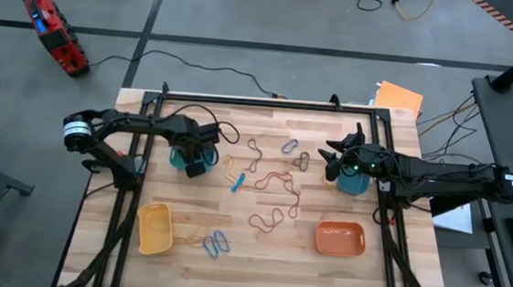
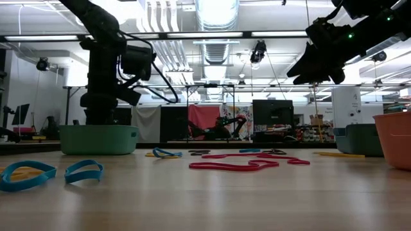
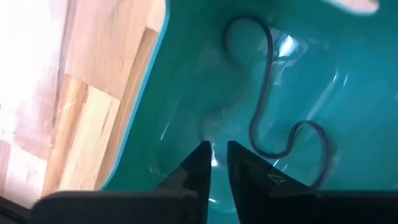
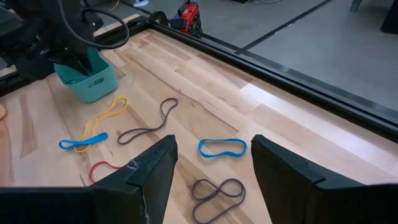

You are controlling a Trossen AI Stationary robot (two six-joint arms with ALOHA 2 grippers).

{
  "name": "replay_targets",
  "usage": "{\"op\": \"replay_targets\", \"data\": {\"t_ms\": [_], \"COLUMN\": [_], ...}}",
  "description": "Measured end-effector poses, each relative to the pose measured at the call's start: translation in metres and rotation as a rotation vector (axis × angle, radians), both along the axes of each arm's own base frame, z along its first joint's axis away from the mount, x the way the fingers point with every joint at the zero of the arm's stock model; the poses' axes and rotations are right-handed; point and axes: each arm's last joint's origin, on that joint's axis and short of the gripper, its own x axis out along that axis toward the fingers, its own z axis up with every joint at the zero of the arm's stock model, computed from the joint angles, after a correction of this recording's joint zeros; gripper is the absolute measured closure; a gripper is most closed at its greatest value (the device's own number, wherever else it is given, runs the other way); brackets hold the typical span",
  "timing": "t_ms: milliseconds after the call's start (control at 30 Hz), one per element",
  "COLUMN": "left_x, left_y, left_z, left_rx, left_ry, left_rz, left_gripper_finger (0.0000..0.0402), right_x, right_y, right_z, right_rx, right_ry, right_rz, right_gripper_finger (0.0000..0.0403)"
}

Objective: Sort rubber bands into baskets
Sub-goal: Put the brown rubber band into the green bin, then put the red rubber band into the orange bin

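My left gripper points down inside the teal-green basket, its fingers a narrow gap apart with nothing between them. A grey rubber band lies curled on that basket's floor, apart from the fingertips. My right gripper hovers open above the table near the blue basket, holding nothing. The yellow basket and the orange basket stand near the front edge. Loose rubber bands lie flat on the wood: red-brown, blue, yellow, grey.
A black frame runs along the table's far edge and sides. Two blue bands lie beside the yellow basket. A flat orange sheet sits at the far right corner. Black cables trail off the far edge.
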Motion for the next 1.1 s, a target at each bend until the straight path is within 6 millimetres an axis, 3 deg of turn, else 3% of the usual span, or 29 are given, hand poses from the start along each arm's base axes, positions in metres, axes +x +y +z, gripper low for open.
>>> {"op": "replay_targets", "data": {"t_ms": [300, 700, 833, 1000, 1100], "left_x": [0.001, 0.003, 0.004, 0.004, 0.002], "left_y": [0.001, 0.002, -0.004, -0.019, -0.029], "left_z": [0.010, 0.038, 0.059, 0.086, 0.091], "left_rx": [-0.003, 0.047, 0.119, 0.212, 0.203], "left_ry": [0.037, 0.030, -0.132, -0.514, -0.708], "left_rz": [-0.016, -0.073, -0.104, -0.178, -0.236], "left_gripper_finger": [0.0288, 0.0279, 0.0279, 0.0279, 0.0279], "right_x": [0.000, 0.000, 0.000, 0.000, 0.000], "right_y": [0.000, 0.000, 0.000, 0.000, 0.000], "right_z": [0.000, 0.000, 0.000, 0.000, 0.000], "right_rx": [0.000, 0.000, -0.008, -0.011, -0.011], "right_ry": [0.000, 0.001, 0.006, 0.002, 0.002], "right_rz": [0.000, 0.000, 0.004, 0.005, 0.005], "right_gripper_finger": [0.0202, 0.0202, 0.0202, 0.0202, 0.0202]}}
